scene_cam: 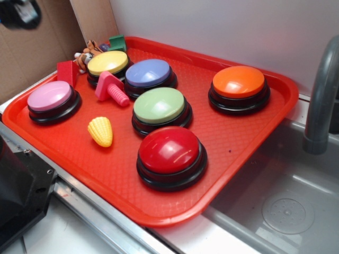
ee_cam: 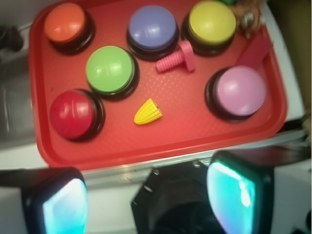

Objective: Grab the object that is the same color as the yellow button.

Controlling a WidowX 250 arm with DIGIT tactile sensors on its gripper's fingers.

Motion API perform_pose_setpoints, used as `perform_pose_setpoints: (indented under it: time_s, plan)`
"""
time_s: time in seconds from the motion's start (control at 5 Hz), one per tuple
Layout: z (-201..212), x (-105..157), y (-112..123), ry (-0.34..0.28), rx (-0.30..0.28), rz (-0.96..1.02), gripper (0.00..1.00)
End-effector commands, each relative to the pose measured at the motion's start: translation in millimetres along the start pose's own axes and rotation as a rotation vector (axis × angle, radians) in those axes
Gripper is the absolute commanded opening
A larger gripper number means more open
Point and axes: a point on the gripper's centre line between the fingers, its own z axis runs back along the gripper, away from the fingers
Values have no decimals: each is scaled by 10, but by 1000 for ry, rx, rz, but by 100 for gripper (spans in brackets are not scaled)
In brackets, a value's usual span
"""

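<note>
The pincer [ee_cam: 148, 200] stands open and empty, its two pads [ee_cam: 66, 207] cut off at the bottom of the wrist view, hovering outside the near rim of the red tray [ee_cam: 161, 146]. Just ahead of it, the yellow corn cob [ee_cam: 147, 112] lies alone on bare tray (open room all round). Farther ahead and right sits the yellow button [ee_cam: 212, 20], the pink bolt [ee_cam: 176, 60] touching its base.

Yellow corn cob [scene_cam: 100, 131] lies on red tray [scene_cam: 233, 137] among buttons.
</note>
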Motion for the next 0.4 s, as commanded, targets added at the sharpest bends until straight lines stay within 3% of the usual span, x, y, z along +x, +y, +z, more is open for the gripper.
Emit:
perform_pose_setpoints:
  time_s: [0.0,0.2]
  plan:
    - [-482,159,71,-93,54,349,100]
    - [-675,190,83,-122,108,428,100]
